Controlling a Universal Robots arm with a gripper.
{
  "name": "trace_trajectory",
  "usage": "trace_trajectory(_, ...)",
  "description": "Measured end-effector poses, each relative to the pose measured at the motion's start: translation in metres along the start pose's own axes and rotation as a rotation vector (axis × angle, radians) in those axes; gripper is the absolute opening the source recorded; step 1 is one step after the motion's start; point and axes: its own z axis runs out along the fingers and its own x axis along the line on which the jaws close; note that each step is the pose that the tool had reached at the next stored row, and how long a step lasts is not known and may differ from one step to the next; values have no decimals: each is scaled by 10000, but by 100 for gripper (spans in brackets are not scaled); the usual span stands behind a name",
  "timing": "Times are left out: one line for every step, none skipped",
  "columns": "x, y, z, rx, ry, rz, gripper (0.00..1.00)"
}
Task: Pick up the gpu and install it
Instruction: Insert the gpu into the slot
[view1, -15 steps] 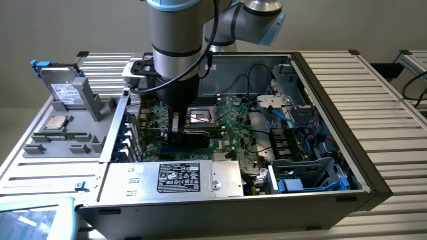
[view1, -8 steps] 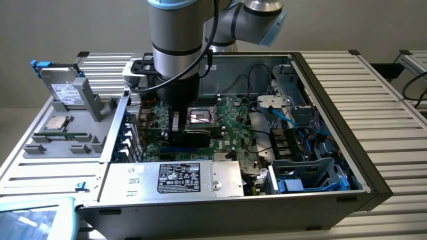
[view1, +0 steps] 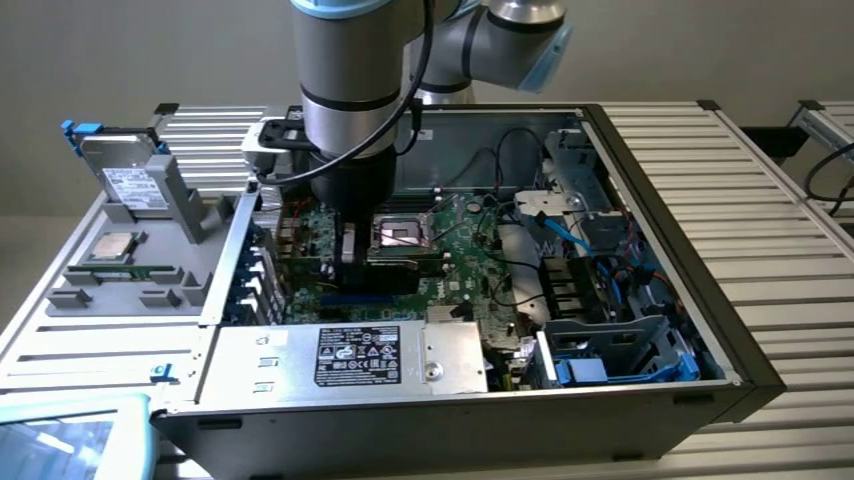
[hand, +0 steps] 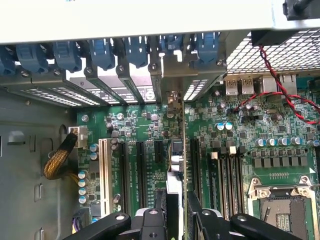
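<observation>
The gpu (hand: 176, 159) stands on edge between the black expansion slots of the green motherboard (hand: 135, 125), seen from above. Its silver end bracket (hand: 172, 75) lies against the rear slot openings of the case. My gripper (hand: 177, 212) is shut on the card, with one black finger (hand: 159, 212) on the cooler side and the other on the board side. In the exterior view the gripper (view1: 350, 262) reaches straight down into the open computer case (view1: 694, 300), and the gpu (view1: 347, 240) shows as a pale strip below the wrist, over the board's left part.
A CPU socket (view1: 400, 232) lies just to the exterior view's right of the gripper. Blue slot latches (hand: 105, 52) line the rear wall, and a red-black cable (hand: 270, 75) crosses nearby. A hard drive (view1: 134, 185) and CPU chip (view1: 114, 247) sit on the grey tray outside the case.
</observation>
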Motion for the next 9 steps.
trace_trajectory(0, 1, 0, 0, 0, 1, 28)
trace_trajectory(0, 1, 0, 0, 0, 2, 28)
trace_trajectory(0, 1, 0, -1, 1, 2, 28)
trace_trajectory(0, 1, 0, 0, 0, 2, 28)
trace_trajectory(0, 1, 0, 0, 0, 2, 28)
trace_trajectory(-1, 2, 0, 0, -1, 2, 28)
trace_trajectory(-1, 4, 0, 0, 0, 3, 28)
trace_trajectory(-2, 4, -3, -1, 2, 3, 28)
trace_trajectory(-2, 6, -26, -2, 0, 2, 28)
